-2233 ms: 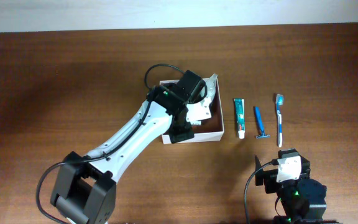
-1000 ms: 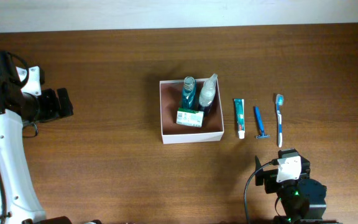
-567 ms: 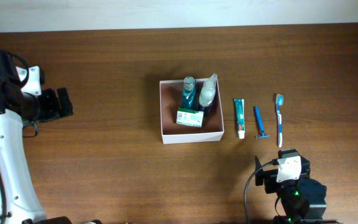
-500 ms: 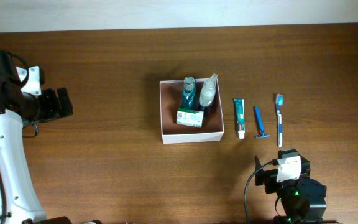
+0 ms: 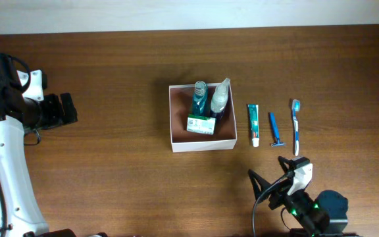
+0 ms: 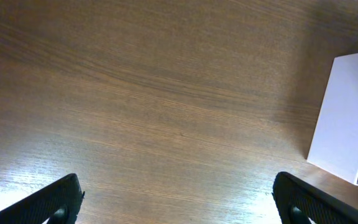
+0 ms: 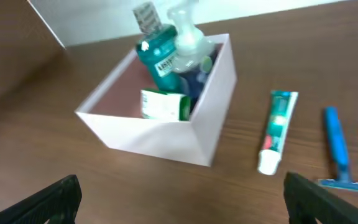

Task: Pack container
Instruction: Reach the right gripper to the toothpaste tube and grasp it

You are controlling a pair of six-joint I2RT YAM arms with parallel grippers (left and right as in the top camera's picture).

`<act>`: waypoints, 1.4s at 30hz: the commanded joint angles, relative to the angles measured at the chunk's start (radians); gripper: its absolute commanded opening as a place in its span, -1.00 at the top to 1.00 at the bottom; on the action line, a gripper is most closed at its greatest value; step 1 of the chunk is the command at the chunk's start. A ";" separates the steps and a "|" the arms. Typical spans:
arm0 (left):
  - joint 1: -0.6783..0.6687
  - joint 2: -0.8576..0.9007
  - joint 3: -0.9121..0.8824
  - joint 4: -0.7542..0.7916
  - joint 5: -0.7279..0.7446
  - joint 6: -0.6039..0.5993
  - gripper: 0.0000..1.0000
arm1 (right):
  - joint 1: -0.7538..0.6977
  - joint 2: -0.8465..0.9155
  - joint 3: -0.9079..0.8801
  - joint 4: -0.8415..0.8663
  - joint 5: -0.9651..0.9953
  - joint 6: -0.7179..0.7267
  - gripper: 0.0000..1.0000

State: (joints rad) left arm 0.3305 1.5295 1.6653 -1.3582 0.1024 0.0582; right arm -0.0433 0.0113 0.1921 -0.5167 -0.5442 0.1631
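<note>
The container [image 5: 178,122], a shallow white-walled box with a pinkish-brown inside, sits mid-table. It holds a teal mouthwash bottle [image 5: 199,97], a clear spray bottle [image 5: 220,97] and a green-and-white box [image 5: 201,124]. It also shows in the right wrist view [image 7: 166,140], and its white wall shows in the left wrist view [image 6: 344,121]. My left gripper [image 5: 63,109] is open and empty far to the left, over bare wood [image 6: 179,202]. My right gripper [image 5: 268,174] is open and empty near the front edge, facing the container [image 7: 182,202].
To the right of the container lie a toothpaste tube [image 5: 254,124], a blue razor [image 5: 275,130] and a blue-and-white toothbrush [image 5: 296,126], side by side. The toothpaste [image 7: 277,130] and razor [image 7: 337,149] also show in the right wrist view.
My left arm has pulled back from over the container to the far left and stayed there. My right arm has just turned left and its gripper now faces the container.
</note>
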 commanded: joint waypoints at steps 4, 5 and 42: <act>0.004 -0.013 0.009 0.003 0.017 -0.013 -1.00 | 0.003 0.062 0.192 -0.036 0.121 0.159 -0.97; 0.004 -0.013 0.009 0.003 0.017 -0.013 -1.00 | 0.003 0.105 0.240 -0.060 0.148 0.153 -0.97; 0.004 -0.013 0.009 0.003 0.017 -0.013 -1.00 | 0.205 1.843 1.050 -0.311 0.514 0.142 -0.39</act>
State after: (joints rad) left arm 0.3305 1.5295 1.6657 -1.3579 0.1093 0.0551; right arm 0.1627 1.8172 1.2278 -0.8330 -0.0441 0.2859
